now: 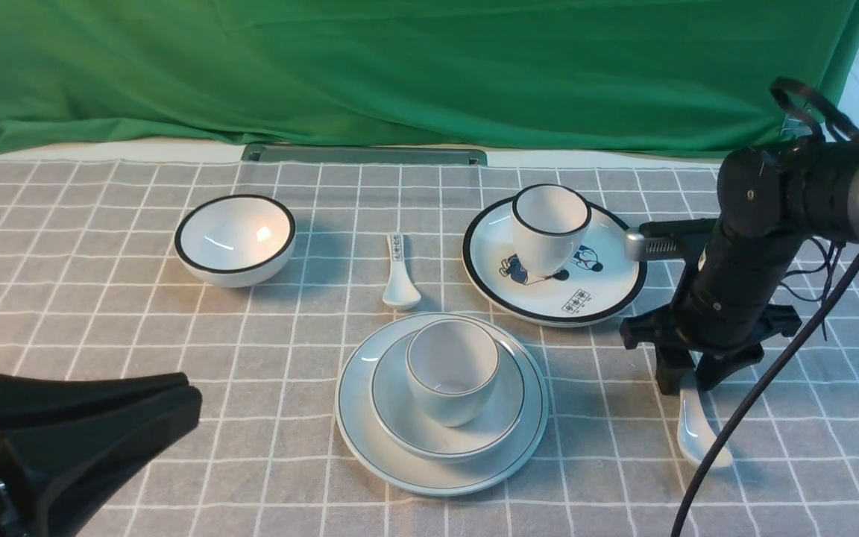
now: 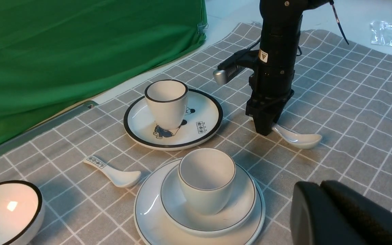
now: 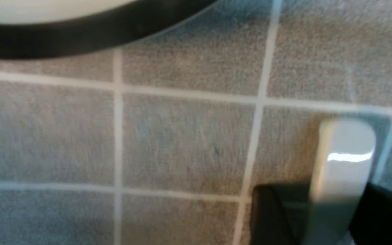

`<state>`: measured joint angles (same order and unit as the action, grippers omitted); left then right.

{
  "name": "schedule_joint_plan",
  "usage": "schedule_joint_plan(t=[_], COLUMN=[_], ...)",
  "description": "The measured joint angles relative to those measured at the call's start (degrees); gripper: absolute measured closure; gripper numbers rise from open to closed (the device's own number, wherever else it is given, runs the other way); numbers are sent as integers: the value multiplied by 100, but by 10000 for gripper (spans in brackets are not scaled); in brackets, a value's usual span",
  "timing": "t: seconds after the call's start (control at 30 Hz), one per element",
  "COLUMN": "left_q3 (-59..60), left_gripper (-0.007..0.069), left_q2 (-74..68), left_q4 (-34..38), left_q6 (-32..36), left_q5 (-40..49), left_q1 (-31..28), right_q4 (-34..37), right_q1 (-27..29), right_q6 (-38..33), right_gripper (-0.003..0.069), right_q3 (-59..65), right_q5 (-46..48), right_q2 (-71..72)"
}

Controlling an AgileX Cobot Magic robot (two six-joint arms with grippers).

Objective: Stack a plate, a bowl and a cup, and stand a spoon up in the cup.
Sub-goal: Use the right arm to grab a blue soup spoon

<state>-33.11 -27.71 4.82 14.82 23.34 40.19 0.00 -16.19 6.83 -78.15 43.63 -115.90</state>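
While the cup [image 1: 450, 373] sits in the bowl [image 1: 505, 409] on the plate [image 1: 352, 419] at mid-worktop [image 1: 101, 313], the right gripper [image 1: 690, 380] stands over the spoon [image 1: 702, 440] lying to their right, jaws spread either side of its handle, and the left gripper [image 1: 189, 399] hangs pressed together.

The light is bright and even. Soft shadows fall to the right on the cloth [image 1: 101, 298]. Shiny white spots glow in the black-rimmed bowl [image 1: 236, 240] — and the right wrist view is blurry, its spoon [image 3: 344, 160] fuzzy.
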Motion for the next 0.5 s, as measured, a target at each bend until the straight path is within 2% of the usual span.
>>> schedule_joint_plan(t=[0.1, 0.27, 0.37, 0.5], left_q3=[-1, -1, -1, -1], left_gripper=[615, 615, 615, 615], left_q2=[0, 0, 0, 0], left_q4=[0, 0, 0, 0], left_q6=[0, 0, 0, 0], left_q5=[14, 72, 108, 248], left_q1=[0, 0, 0, 0], right_q4=[32, 49, 48, 55], right_q1=[0, 0, 0, -7], right_q6=[0, -149, -351, -471], right_gripper=[305, 375, 485, 491], right_q3=[-31, -73, -98, -31], right_q5=[31, 94, 148, 127], right_q2=[-35, -101, -116, 1])
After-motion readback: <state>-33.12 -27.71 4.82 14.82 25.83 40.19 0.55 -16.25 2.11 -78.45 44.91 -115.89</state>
